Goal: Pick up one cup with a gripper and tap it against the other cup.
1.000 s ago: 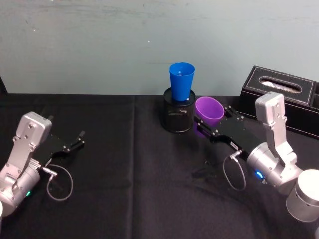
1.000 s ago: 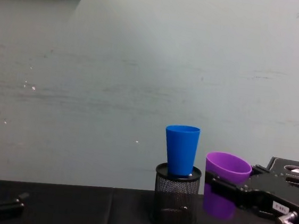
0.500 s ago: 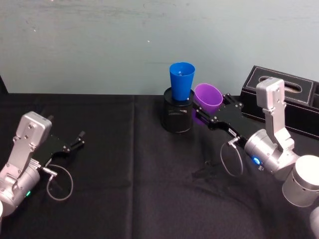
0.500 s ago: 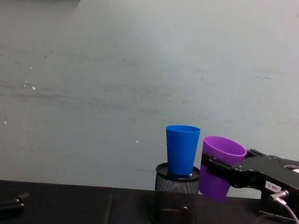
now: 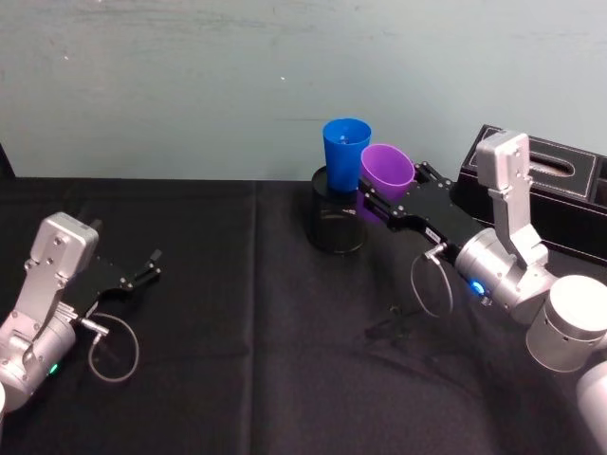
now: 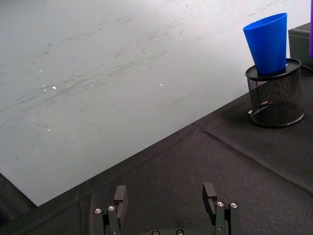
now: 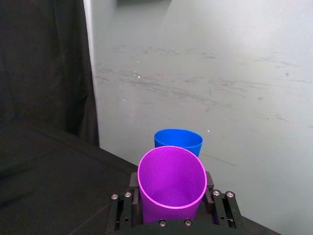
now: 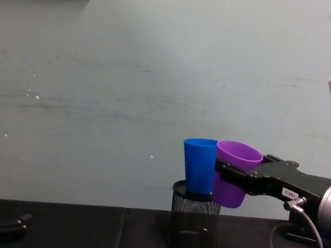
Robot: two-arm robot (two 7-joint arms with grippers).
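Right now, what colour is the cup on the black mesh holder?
Bright blue plastic cup; best in the left wrist view.

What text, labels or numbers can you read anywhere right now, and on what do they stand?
Nothing is legible.
White sticker on the right tool: print too small to read.
Purple cup, held in that tool: no markings visible.
Blue cup: no markings visible.

Blue cup (image 8: 196, 166): base resting on the mesh holder (image 8: 193, 230), right flank covered by the purple cup (image 8: 239, 154), whose mid-wall the right tool (image 8: 223, 170) crosses; whether the cups touch cannot be told.
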